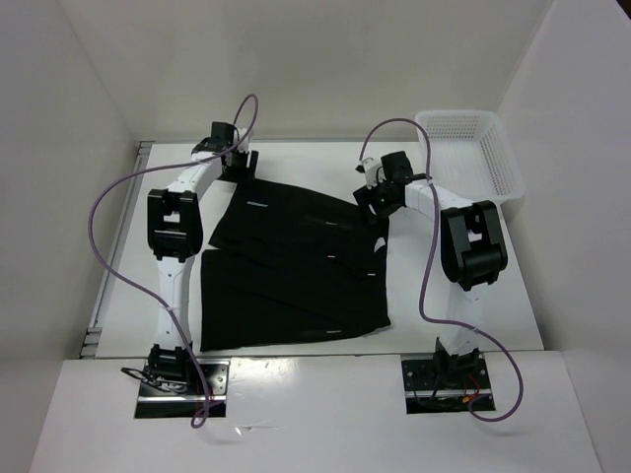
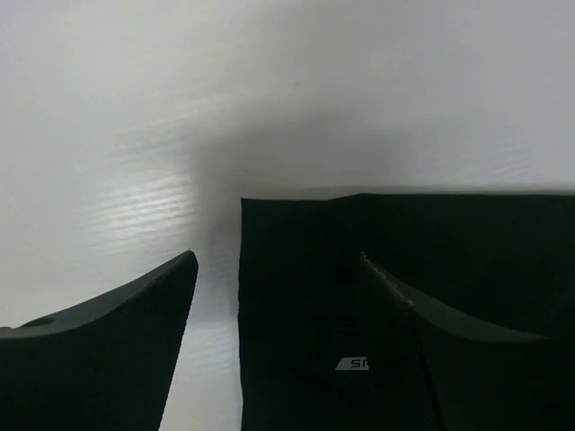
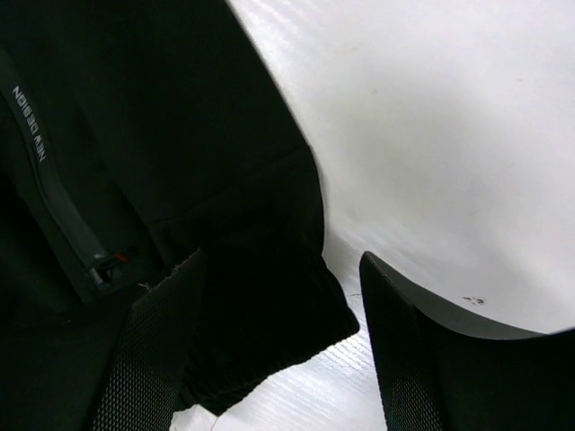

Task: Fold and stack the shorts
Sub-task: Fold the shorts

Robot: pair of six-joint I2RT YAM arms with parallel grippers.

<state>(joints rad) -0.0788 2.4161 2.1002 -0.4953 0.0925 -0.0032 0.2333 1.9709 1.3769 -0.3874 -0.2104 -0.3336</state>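
Here, a white worktop [image 1: 493, 286] sits boxed in by white walls [image 1: 325, 59], with a white mesh basket [image 1: 473, 148] at its far right corner. The black shorts [image 1: 296, 266] lie flat mid-worktop, their long axis slanting from far left to near right. The left gripper [image 2: 278, 255] straddles their far left corner and the right gripper [image 3: 283, 256] their far right edge, both spread wide and empty.

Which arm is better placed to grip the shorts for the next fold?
Probably both equally. The right tool is open and straddles a corner of the shorts from close up. The left tool is also open over a corner, and looks about as close to the fabric.
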